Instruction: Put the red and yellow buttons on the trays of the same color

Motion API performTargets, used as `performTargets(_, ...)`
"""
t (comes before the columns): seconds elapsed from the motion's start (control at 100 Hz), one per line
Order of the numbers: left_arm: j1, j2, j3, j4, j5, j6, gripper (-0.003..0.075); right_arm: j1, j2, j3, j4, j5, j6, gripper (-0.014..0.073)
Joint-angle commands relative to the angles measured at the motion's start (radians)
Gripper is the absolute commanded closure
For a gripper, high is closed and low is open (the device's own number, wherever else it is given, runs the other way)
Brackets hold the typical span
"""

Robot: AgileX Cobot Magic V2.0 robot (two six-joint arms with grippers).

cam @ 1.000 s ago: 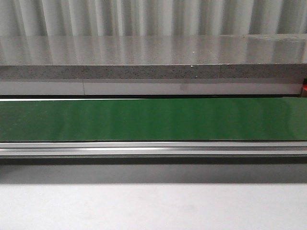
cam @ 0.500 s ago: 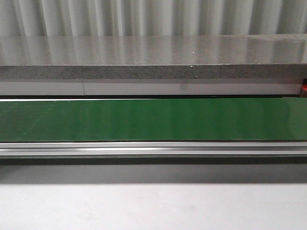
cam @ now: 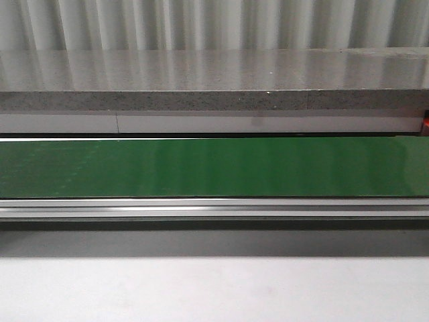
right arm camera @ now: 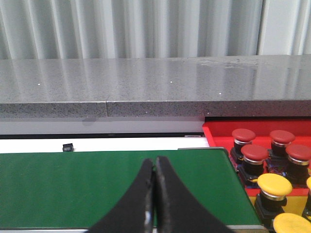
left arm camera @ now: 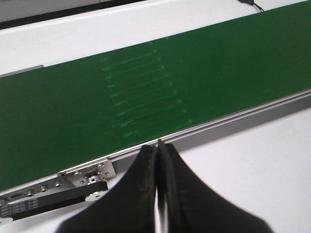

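Two pincers, left pincer [left arm camera: 156, 151] and right pincer [right arm camera: 155, 167], are pressed together and hold nothing above the green belt [cam: 214, 168]. Red buttons [right arm camera: 254, 152] and yellow buttons [right arm camera: 274, 184] crowd their red and yellow trays, seemingly past the belt's right end, under the grey stone ledge [cam: 214, 84].

A long green conveyor belt [cam: 214, 168] is running flat from side to side across the front view, and a brushed aluminium rail [cam: 214, 209] is edging its near side. A speckled grey stone ledge [cam: 214, 84] is sitting beyond the belt, with pale corrugated sheeting [cam: 214, 23] standing upright behind it. A plain white tabletop [cam: 214, 288] is lying nearest the camera. A small black block [right arm camera: 68, 145] is resting on the white strip between belt and ledge.
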Motion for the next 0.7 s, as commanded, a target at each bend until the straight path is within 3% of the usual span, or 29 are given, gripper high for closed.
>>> performTargets(0.0,-0.009,0.000,-0.025,-0.020,-0.066,-0.001,0.0740,-0.005,-0.017,0.003,-0.010,-0.083,0.002,0.0659)
performTargets(0.51,-0.004,-0.016,-0.023,-0.016,-0.087,-0.029,0.0740,-0.005,-0.017,0.003,-0.010,-0.083,0.002,0.0659)
performTargets(0.69,-0.004,-0.100,0.067,0.134,-0.316,-0.203,0.0740,-0.005,-0.017,0.003,-0.010,-0.083,0.002,0.0659)
